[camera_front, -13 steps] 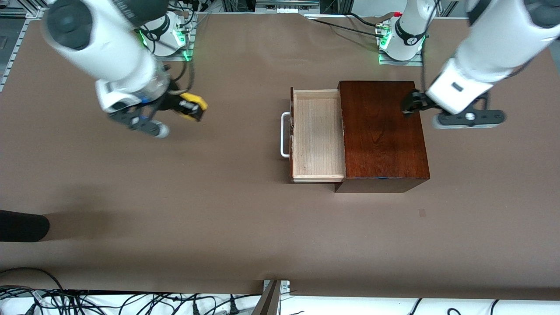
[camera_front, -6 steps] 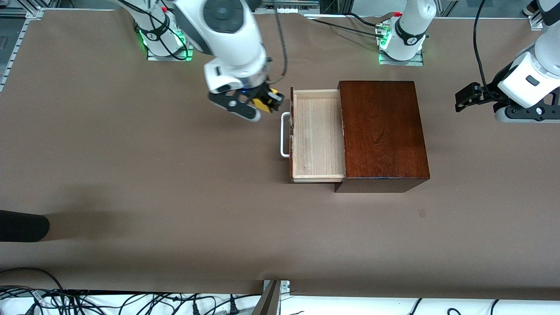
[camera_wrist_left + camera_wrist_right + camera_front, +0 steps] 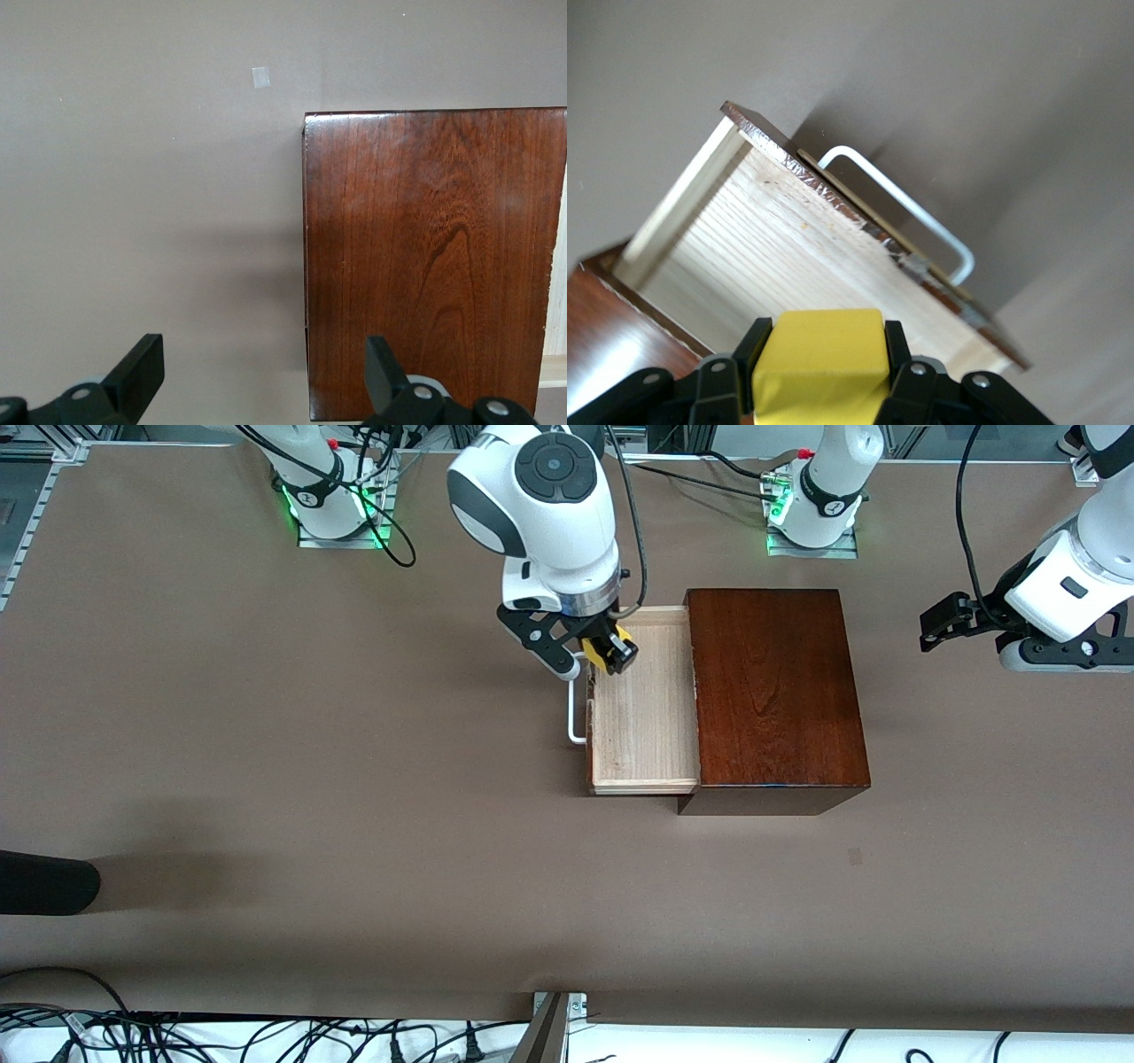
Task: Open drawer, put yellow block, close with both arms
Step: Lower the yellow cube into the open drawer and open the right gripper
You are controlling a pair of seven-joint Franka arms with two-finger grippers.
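Both pincers: right [image 3: 607, 657] clamps yellow block [image 3: 819, 363] over drawer [image 3: 642, 717]; left [image 3: 266, 376] gapes.

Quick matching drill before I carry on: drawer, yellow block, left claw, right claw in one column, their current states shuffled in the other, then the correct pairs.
Things
1. drawer
2. yellow block
3. left claw
4. right claw

States
A. open, holding nothing, over bare table past the wooden box at the left arm's end
B. pulled out, tray empty
C. shut on its load, over the drawer's front edge by the handle
D. gripped in the air, not yet in the tray

Pairs: 1-B, 2-D, 3-A, 4-C
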